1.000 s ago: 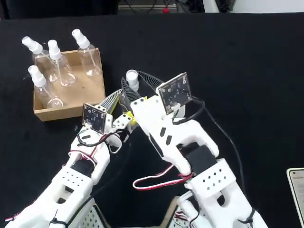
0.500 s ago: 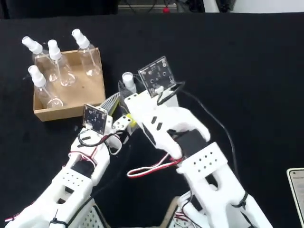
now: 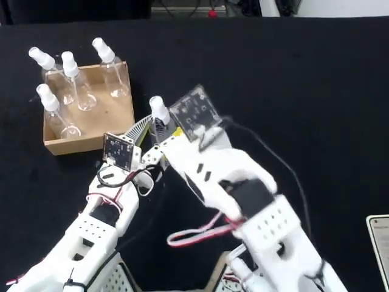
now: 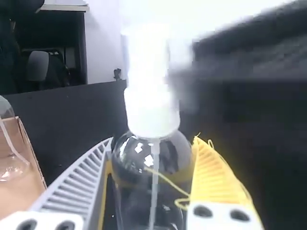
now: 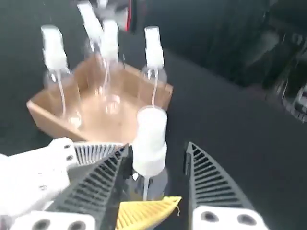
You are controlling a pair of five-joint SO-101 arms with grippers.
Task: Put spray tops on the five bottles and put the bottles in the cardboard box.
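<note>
A clear bottle [image 3: 159,114] with a white spray top [image 4: 148,96] stands just right of the cardboard box [image 3: 85,143]. My left gripper [image 4: 153,143] is shut on the bottle's round body, its grey and yellow fingers on either side. My right gripper [image 5: 157,145] is open around the spray top [image 5: 149,141]. One black finger is beside the cap and the other stands apart from it. Inside the box [image 5: 48,115] stand several capped bottles [image 3: 73,82].
Black cloth covers the table, with free room to the right and far side [image 3: 292,73]. A white flat object [image 3: 380,234] lies at the right edge. The arms' bases and cables [image 3: 194,234] crowd the near edge.
The right arm has swung left and its wrist has turned. The bottle and its cap have shifted left, toward the box. The left arm has barely moved.
</note>
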